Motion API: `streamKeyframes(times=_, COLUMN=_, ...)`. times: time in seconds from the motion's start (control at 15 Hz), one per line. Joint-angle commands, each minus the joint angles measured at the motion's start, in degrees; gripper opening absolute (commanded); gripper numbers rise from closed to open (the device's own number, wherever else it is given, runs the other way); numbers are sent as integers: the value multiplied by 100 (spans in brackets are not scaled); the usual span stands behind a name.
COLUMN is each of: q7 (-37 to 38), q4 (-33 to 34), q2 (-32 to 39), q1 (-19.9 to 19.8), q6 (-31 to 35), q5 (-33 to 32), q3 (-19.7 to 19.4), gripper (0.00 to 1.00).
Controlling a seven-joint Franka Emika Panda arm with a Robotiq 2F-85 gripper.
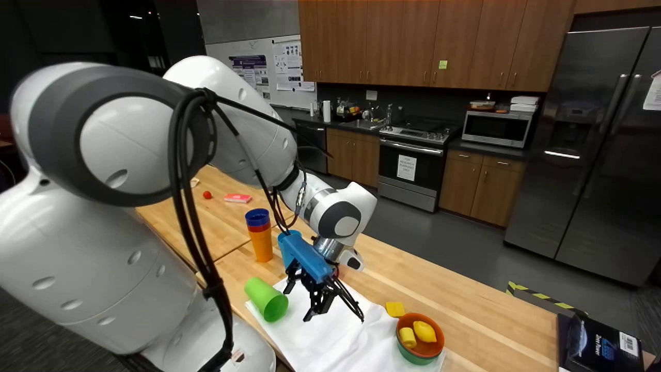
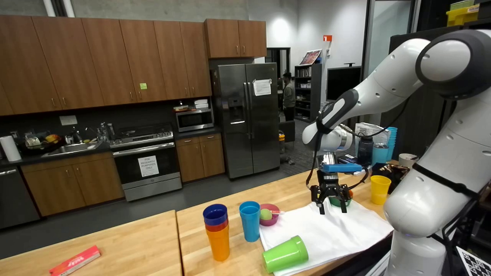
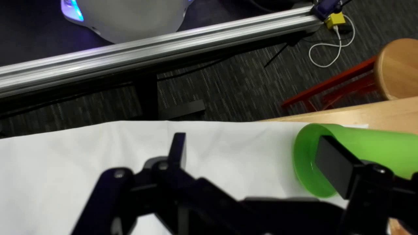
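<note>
My gripper (image 1: 298, 304) hangs above the white cloth (image 2: 326, 230) with its jaws spread wide and nothing between them. Closest to it is a green cup (image 1: 261, 294), lying on its side at the cloth's edge with its mouth facing the gripper. In the wrist view, a dark finger pad (image 3: 338, 164) overlaps the mouth of the green cup (image 3: 375, 147); the exterior views show the gripper apart from that cup. An upright blue cup (image 2: 250, 222) stands beside the cloth, partly hidden behind the arm in an exterior view.
An orange-and-green bowl (image 1: 421, 356) holds a lemon (image 1: 424, 331) and a yellow piece; a yellow block (image 1: 395, 309) lies nearby. Stacked cups (image 2: 219, 241), a pink bowl (image 2: 269, 221) with a green ball, and a yellow cup (image 2: 379, 189) stand around the cloth. The wrist view shows the table edge.
</note>
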Motion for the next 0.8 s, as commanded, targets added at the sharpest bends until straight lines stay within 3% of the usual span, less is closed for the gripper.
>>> streamKeyframes(times=0.0, q7=-332, q4=121, q2=139, q1=-20, q6=-295, q5=86, q3=-46, gripper=100)
streamKeyframes(times=0.73, q7=-555, q4=152, q2=368, q1=-8, q6=-371, q5=108, q3=-19, gripper=100)
